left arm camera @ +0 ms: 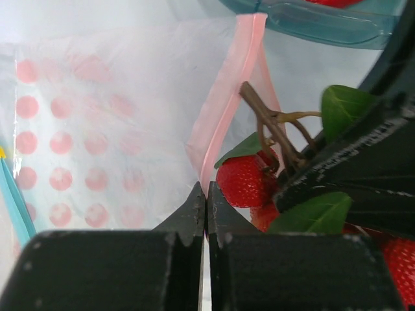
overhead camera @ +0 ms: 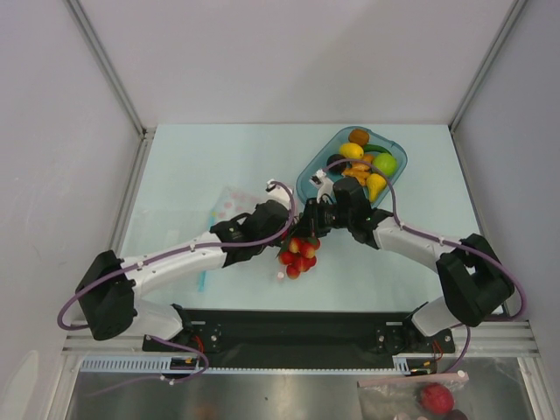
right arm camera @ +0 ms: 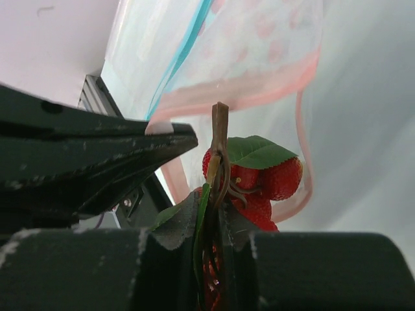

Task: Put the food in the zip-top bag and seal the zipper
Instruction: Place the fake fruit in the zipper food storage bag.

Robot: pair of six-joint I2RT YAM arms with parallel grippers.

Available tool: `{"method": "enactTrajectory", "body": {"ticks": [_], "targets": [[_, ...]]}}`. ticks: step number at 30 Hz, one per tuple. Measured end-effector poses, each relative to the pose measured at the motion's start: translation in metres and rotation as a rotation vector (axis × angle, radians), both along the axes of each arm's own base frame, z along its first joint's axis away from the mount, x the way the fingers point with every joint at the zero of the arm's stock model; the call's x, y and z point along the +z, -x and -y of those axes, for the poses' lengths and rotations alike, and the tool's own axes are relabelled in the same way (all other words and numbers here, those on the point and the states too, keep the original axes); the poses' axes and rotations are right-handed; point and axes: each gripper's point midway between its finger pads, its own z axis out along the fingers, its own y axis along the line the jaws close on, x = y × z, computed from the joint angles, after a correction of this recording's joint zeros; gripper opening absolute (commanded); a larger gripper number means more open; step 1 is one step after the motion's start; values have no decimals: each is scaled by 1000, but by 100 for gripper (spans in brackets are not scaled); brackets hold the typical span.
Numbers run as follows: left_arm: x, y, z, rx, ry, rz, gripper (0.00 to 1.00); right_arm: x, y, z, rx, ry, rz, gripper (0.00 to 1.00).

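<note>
1. Red berry cluster (right arm camera: 269, 178) hangs by its brown stem from the right claw (right arm camera: 214, 201), whose jaws are clamped on that stem. From above, it sits near the middle of the table (overhead camera: 192, 166), just near of both wrists.
2. Pinching one lip of the zip-top bag (left arm camera: 97, 129), the left claw (left arm camera: 206, 194) has its jaws pressed together on the pink zipper (left arm camera: 224, 97). The bag lies left of centre, mouth facing right.
3. In the right wrist view the pink strip curves around the berries. Whether they are already past the lip I cannot tell.
4. To do this well, I would hold the pinched lip raised and taut so the mouth gapes. Then feed the cluster leftward, lowest berries first, and go deep before releasing.
5. Leaves and stem look likely to snag the strip, and the two claws are almost touching, so small moves suit best.
6. More food, a lemon (overhead camera: 352, 150) among it, lies in the teal tray (overhead camera: 302, 182) at far right.
</note>
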Motion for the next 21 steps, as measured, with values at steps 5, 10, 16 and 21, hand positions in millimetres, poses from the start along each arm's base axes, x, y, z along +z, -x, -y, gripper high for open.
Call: {"method": "enactTrajectory", "body": {"ticks": [5,10,16,21], "targets": [[-4,-4,-5,16,22,-36,0,7,2,0,4,5,42,0],[-5,-7,-6,11,52,-67,1,16,5,0,17,-4,79,0],[-4,-5,-2,-7,75,-80,0,9,8,-8,47,6,51,0],[4,-3,2,-27,112,-68,0,-3,8,-14,66,17,15,0]]}}
